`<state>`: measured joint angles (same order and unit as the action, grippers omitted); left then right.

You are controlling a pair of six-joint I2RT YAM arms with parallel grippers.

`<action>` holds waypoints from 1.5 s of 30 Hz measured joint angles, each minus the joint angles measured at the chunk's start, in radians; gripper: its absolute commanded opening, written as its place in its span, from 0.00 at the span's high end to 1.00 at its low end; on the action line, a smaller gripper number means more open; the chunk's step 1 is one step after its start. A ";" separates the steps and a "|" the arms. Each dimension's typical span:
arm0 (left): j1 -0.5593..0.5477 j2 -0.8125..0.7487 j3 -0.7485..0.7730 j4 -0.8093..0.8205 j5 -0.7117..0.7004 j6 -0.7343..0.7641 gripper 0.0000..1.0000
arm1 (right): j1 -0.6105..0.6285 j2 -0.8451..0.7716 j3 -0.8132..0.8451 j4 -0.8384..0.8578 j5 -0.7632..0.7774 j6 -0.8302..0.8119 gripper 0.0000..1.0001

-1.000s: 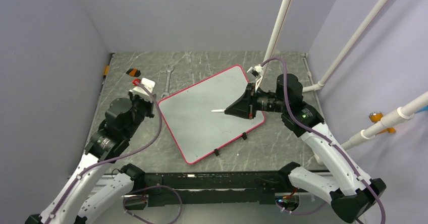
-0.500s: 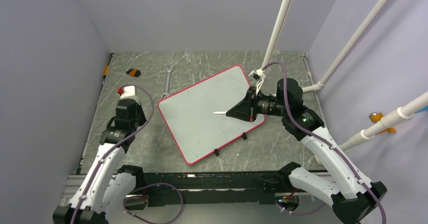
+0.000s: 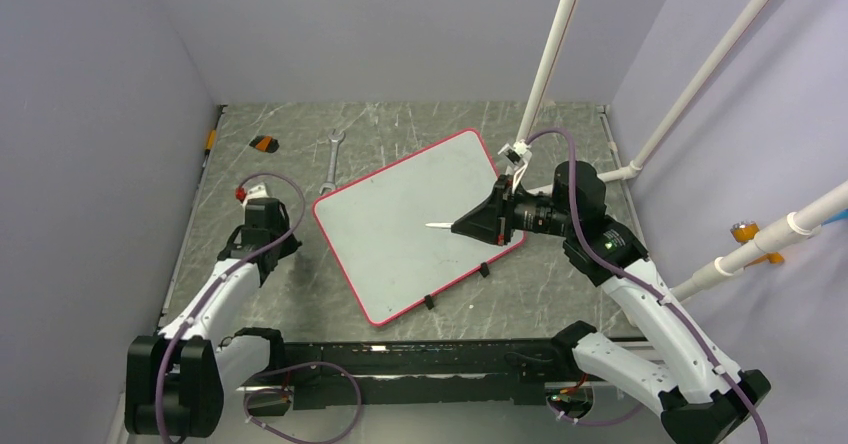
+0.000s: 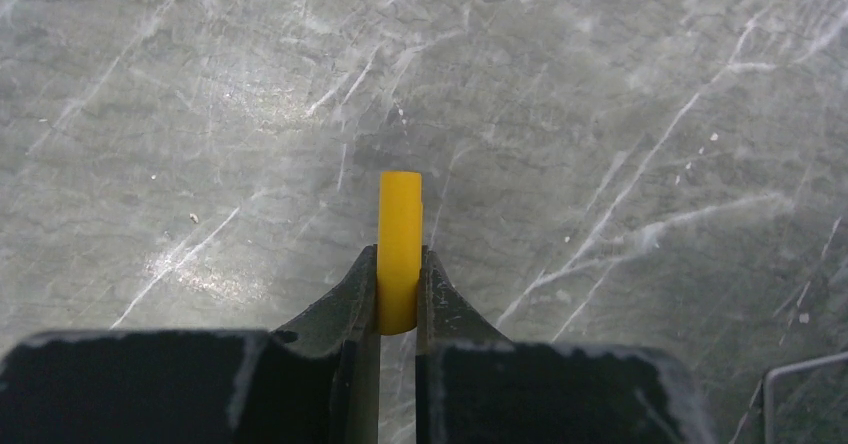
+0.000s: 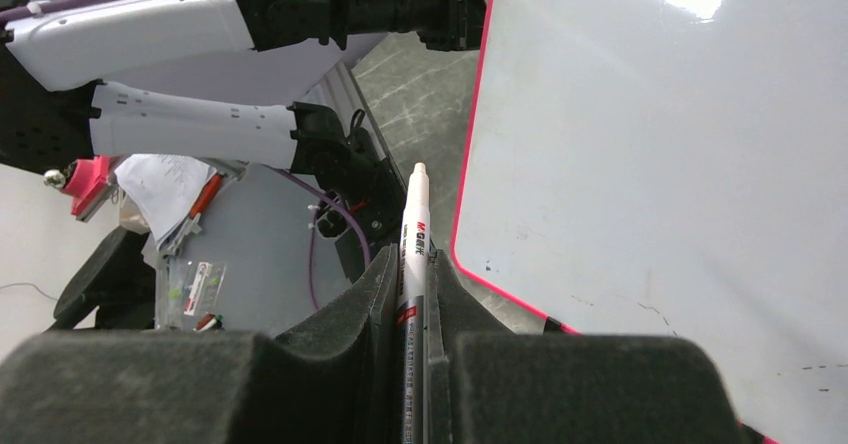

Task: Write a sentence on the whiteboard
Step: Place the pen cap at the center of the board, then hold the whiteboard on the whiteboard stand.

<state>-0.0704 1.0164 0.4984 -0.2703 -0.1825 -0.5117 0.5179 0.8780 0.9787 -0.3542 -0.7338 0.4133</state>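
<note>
— While hovering over the whiteboard (image 3: 390, 264), flat and askew on the worktop (image 3: 420, 124), gripping what?
— Right gripper (image 3: 456, 227) clamped on a white marker pen (image 5: 414, 226), tip above mid-board. Left gripper (image 4: 399, 259), left of the board over the worktop, pinching a yellow cap (image 4: 400, 209).

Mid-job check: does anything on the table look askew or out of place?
The whiteboard sits turned diagonally to the table edges, with no writing showing on it. A wrench lies by its left corner, unrelated to writing. Nothing looks spilled or damaged.
</note>
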 measured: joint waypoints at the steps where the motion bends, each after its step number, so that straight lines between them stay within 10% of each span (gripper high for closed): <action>1: 0.003 0.011 -0.002 0.007 0.000 -0.007 0.94 | 0.000 0.000 -0.002 0.000 0.001 -0.001 1.00; 24: 0.063 0.140 -0.038 0.057 0.029 -0.136 0.46 | 0.000 0.003 -0.010 -0.016 0.021 -0.018 1.00; 30: 0.063 0.055 -0.030 0.014 0.027 -0.116 0.20 | 0.000 0.003 -0.010 -0.031 0.023 -0.025 1.00; 35: 0.066 -0.041 0.094 -0.119 0.022 -0.064 0.02 | 0.000 0.003 -0.010 -0.050 0.027 -0.036 1.00; 45: 0.099 -0.119 0.460 -0.223 0.185 0.182 0.01 | 0.000 0.005 -0.010 -0.048 0.027 -0.040 1.00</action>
<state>0.0288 0.8970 0.9581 -0.4934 0.0021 -0.3294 0.5179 0.8825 0.9691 -0.4023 -0.7067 0.3737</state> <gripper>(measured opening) 0.994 0.131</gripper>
